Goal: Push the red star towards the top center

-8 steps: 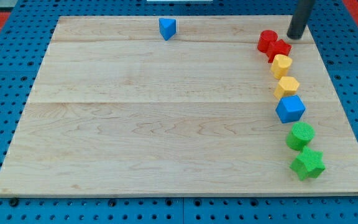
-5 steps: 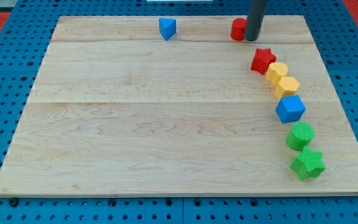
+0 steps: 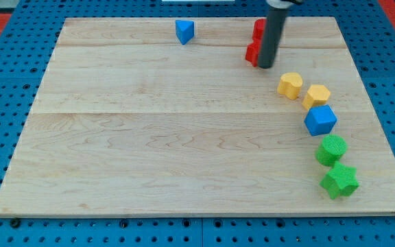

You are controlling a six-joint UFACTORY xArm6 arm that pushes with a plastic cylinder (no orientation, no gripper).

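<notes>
The red star (image 3: pixel 252 53) lies near the view's top, right of centre, and its right part is hidden behind my rod. My tip (image 3: pixel 266 67) stands at the star's lower right, touching it or very near it. A second red block (image 3: pixel 258 29) sits just above the star at the board's top edge, also partly hidden by the rod; I cannot make out its shape. The wooden board (image 3: pixel 149 137) carries all the blocks.
A blue triangular block (image 3: pixel 184 31) sits at the top, left of the red blocks. Down the right side run a yellow heart (image 3: pixel 290 85), a yellow hexagon (image 3: pixel 316 95), a blue block (image 3: pixel 320 120), a green cylinder (image 3: pixel 332 149) and a green star (image 3: pixel 339 180).
My tip moved down and a little left from beside the upper red block. The red star slid up and left, away from the yellow blocks. The yellow heart shifted left.
</notes>
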